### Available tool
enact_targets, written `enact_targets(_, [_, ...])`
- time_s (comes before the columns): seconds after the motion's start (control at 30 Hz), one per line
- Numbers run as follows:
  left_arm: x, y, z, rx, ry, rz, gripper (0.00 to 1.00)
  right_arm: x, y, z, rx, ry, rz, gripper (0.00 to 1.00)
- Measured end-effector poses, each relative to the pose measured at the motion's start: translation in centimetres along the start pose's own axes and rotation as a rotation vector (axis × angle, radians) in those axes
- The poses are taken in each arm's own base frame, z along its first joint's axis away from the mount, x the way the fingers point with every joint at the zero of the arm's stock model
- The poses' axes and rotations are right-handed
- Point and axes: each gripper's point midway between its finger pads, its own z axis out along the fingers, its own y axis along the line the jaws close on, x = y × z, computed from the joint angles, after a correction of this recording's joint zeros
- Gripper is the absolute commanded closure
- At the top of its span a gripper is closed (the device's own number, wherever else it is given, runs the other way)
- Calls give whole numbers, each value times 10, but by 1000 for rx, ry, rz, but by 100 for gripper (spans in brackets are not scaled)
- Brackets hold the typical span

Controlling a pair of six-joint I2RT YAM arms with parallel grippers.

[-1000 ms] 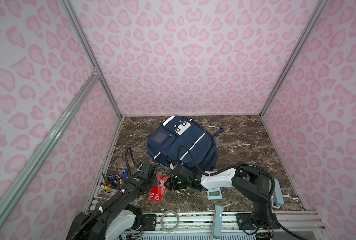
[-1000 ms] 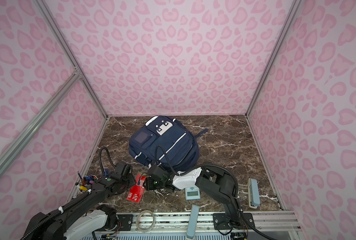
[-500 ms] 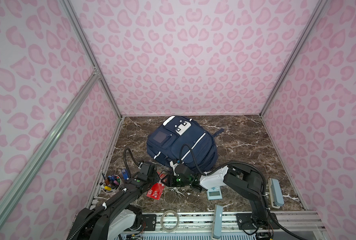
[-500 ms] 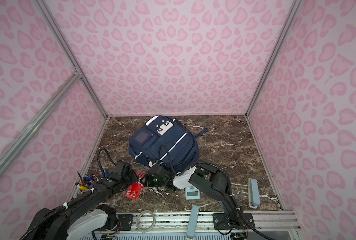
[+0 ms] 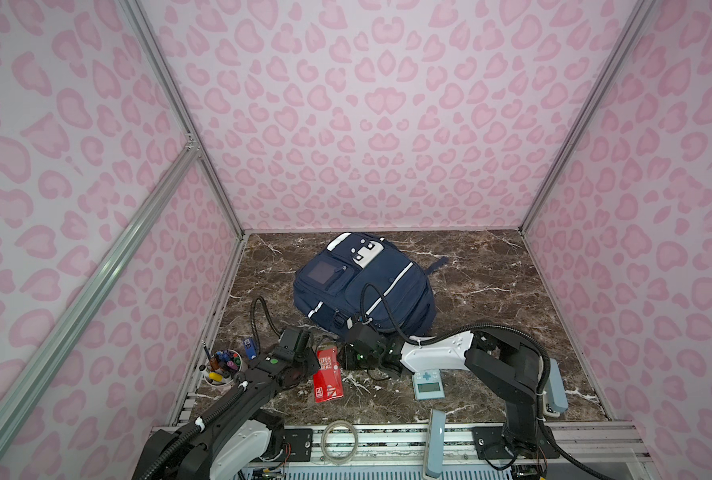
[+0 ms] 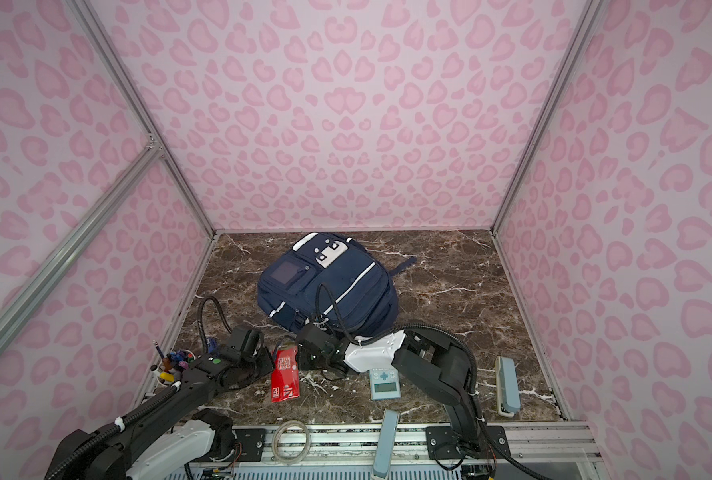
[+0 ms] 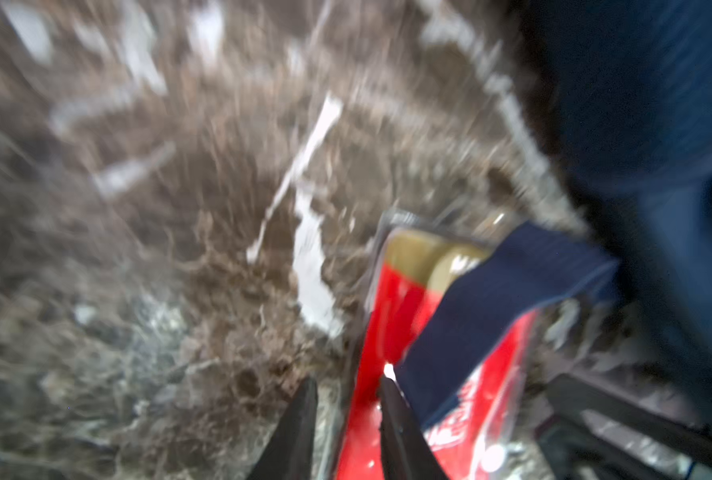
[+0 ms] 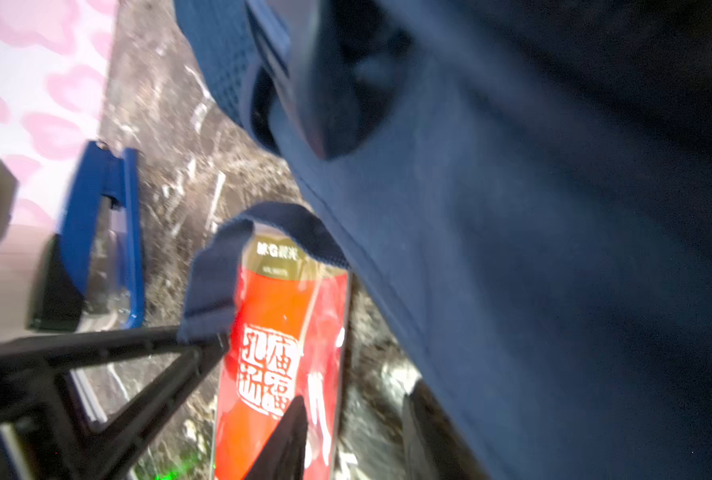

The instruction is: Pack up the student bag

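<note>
Fingers of the left gripper are standing a narrow gap apart on my left wrist feed, and the long edge of the red packet is showing in that gap. The picture is smearing badly, so I cannot tell whether they are pinching it or only straddling it. One fingertip is sitting right at the end of a navy strap that is draping across the packet. The left arm is stretching low and nearly straight from its base at the near left, angling toward the middle.

The right gripper is standing with its fingers clearly apart and clamping nothing. One finger is hovering over the packet's printed face, its partner is lying close along navy fabric, and bare marble is showing between them. The right arm is rising from its base at the near right and folding at the elbow. It is sending its white forearm leftward across the middle, low over the table, so the two grippers are facing each other over the packet.

The student bag is lying front-up on the marble, mid-table toward the back wall, with its near edge just behind both wrists. The packet is lying flat just in front of it.
</note>
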Motion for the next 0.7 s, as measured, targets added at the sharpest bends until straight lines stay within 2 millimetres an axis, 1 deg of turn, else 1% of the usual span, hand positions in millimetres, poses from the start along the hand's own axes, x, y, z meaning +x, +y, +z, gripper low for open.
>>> enact_targets(0.03, [1, -1, 1, 9, 2, -2, 75, 4, -2, -2, 20, 19, -9, 55])
enact_targets(0.07, [2, -2, 2, 18, 5, -5, 79, 6, -3, -3, 29, 31, -15, 55])
enact_targets(0.17, [2, -3, 3, 27, 8, -12, 85, 15, -2, -5, 15, 79, -16, 54])
enact_targets(0.3, [6, -8, 5, 68, 17, -25, 87, 24, 9, -3, -65, 115, 7, 50])
enact_targets(0.4, [8, -15, 8, 111, 26, -44, 89, 23, 21, 5, -136, 123, 31, 51])
enact_targets(0.5, [9, -19, 9, 141, 30, -52, 90, 18, 29, 11, -203, 119, 61, 59])
enact_targets(0.57, [10, -21, 7, 156, 36, -57, 90, 16, 29, 12, -212, 109, 70, 66])
enact_targets(0.63, [14, -20, 5, 160, 47, -57, 89, 18, 27, 10, -204, 106, 67, 82])
enact_targets(0.7, [18, -19, 2, 160, 61, -57, 88, 19, 26, 5, -209, 108, 67, 99])
